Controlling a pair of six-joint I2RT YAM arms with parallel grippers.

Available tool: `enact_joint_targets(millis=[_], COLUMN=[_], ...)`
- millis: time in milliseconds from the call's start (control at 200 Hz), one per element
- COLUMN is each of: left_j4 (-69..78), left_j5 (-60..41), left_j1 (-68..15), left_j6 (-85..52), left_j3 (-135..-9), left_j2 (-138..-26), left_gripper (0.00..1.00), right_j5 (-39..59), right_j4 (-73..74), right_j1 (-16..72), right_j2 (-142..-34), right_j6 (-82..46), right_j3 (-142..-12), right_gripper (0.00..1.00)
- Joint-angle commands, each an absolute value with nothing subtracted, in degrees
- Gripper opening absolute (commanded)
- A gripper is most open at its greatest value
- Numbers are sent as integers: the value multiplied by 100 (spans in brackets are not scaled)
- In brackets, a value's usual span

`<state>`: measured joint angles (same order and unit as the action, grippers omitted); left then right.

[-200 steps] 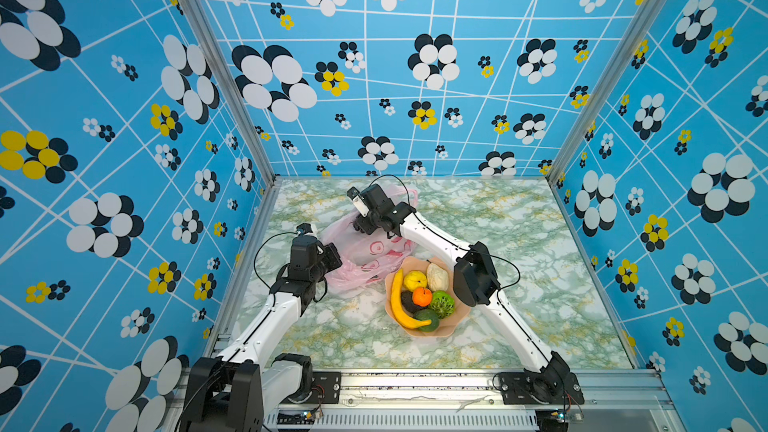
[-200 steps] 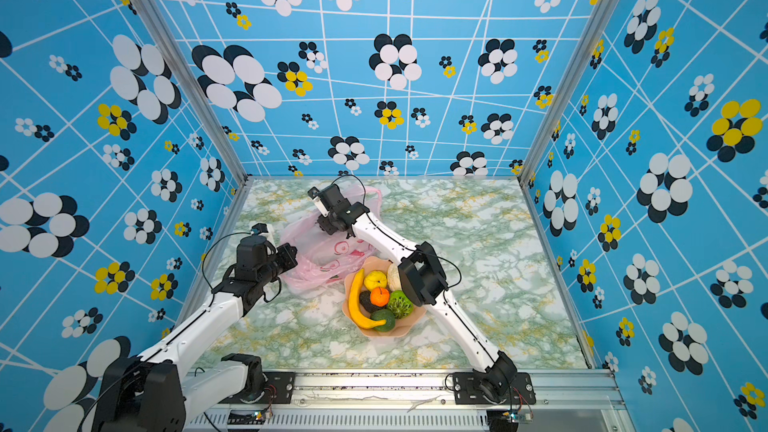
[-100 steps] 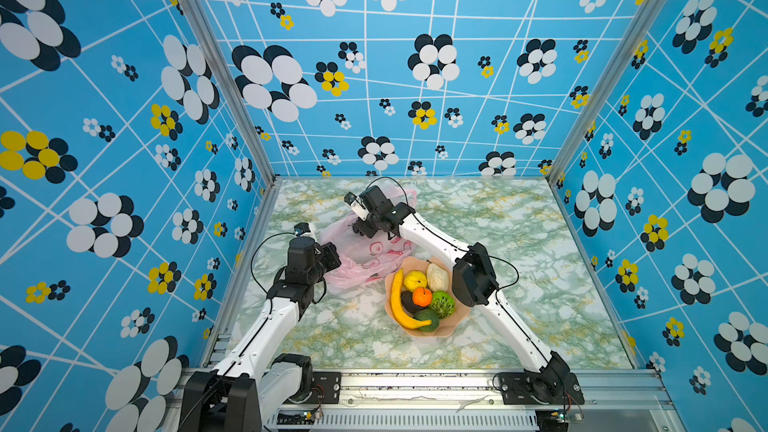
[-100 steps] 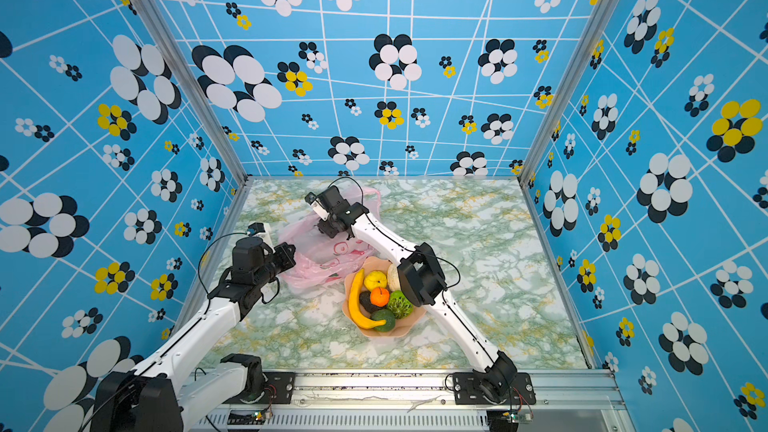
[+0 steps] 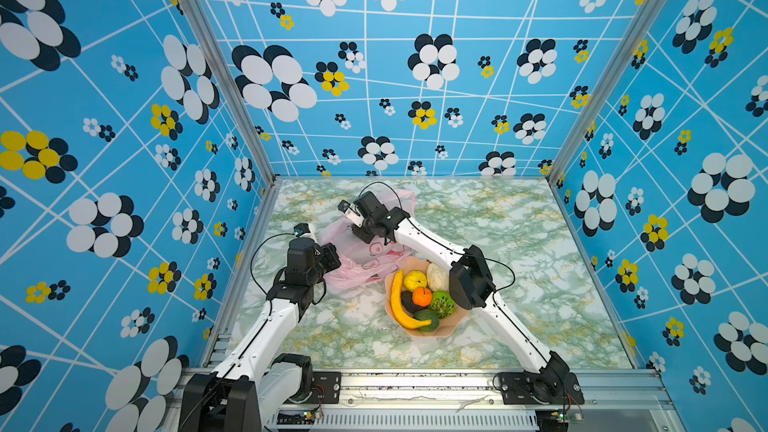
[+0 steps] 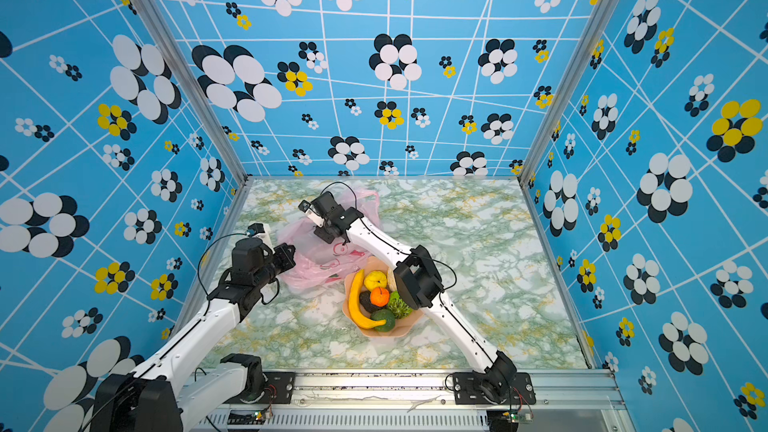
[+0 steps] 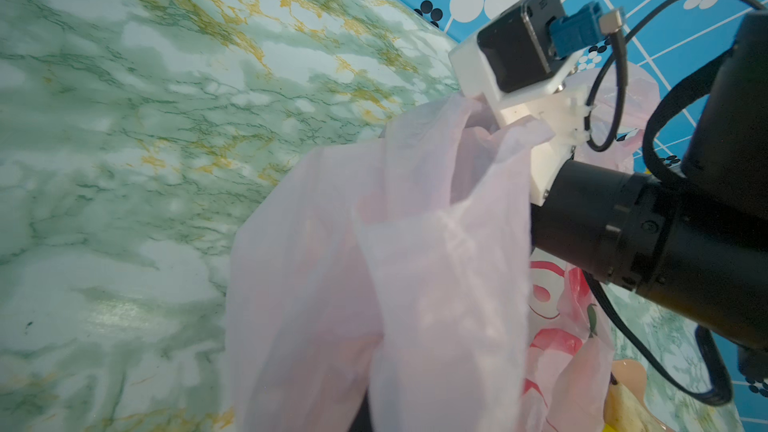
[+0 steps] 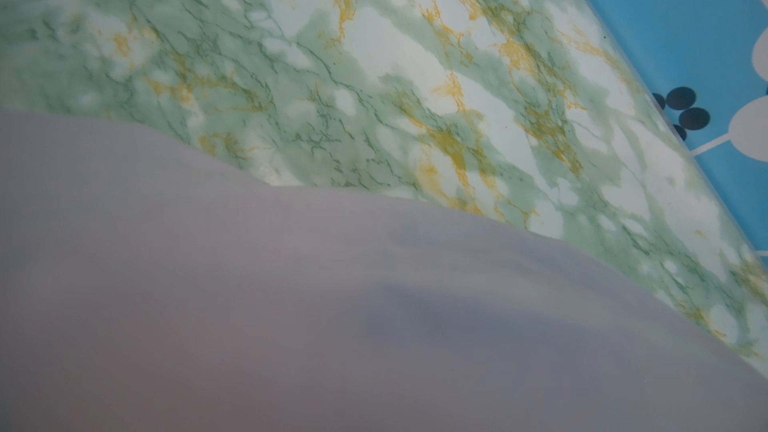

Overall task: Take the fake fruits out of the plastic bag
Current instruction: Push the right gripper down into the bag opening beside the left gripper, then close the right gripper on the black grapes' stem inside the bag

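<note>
Plainly a robotics lab test cell, not a home or a shop. Boxed in by blue printed wall panels (image 5: 374, 89) dotted with black, white and yellow flowers, framed by bare aluminium corner posts (image 5: 222, 76). Floored with a green-and-gold marble-look tabletop (image 5: 519, 222). Fitted with two white-and-black robot arms, left (image 5: 266, 326) and right (image 5: 511, 326), bolted to a silver aluminium base rail (image 5: 415, 380).
</note>
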<state>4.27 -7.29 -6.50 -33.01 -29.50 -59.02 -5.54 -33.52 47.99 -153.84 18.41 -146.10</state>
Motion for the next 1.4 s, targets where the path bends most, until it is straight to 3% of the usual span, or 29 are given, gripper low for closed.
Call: enact_joint_targets(millis=[0, 305, 545, 1395], left_j4=[470, 491, 492, 360], left_j5=[-717, -721, -684, -498], left_j1=[-650, -650, -650, -641], left_j6=[-3270, -3280, -3284, -3259], left_j3=[-2913, -2902, -2897, -3006], left_j2=[-5903, -5899, -5896, -6295], left_gripper=[0, 0, 0, 0], right_j5=[-999, -1515, -1897, -1341], right_j4=[-3341, -3270, -3088, -1900], right_j1=[4816, 4814, 4816, 5073], right_j2=[-15578, -15768, -15803, -13712], right_j6=[1937, 2073, 2039, 1352], right_j3=[-14759, -14938, -15007, -12409], right_gripper=[22, 18, 0, 0])
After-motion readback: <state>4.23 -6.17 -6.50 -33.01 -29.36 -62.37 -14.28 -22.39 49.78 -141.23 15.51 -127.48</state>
